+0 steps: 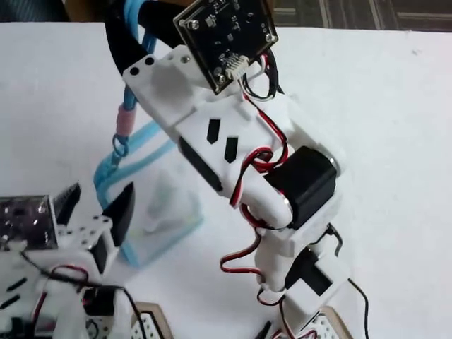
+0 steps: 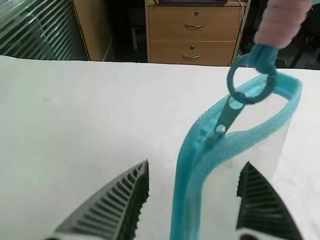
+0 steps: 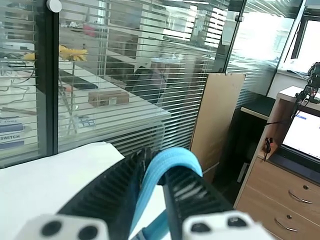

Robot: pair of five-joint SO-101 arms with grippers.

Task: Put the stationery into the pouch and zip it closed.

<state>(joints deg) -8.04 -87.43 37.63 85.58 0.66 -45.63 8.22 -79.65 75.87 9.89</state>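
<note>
White, matte table top [image 1: 395, 106]. From the high view I see a clear plastic pouch with light-blue zip edging [image 1: 169, 219] resting on it toward the left side, lower end on the surface. Its light-blue strap [image 3: 170, 162] rises off the table. At the near edge, two tan-rimmed white plates sit flat: one [image 1: 152, 314], another [image 1: 332, 323].

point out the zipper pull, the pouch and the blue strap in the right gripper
zipper pull [image 2: 229, 117]: left wrist view, on its flat blue tab
pouch [image 1: 183, 208]: high view, on its clear side wall
blue strap [image 3: 170, 161]: right wrist view, on the top of its loop
</note>
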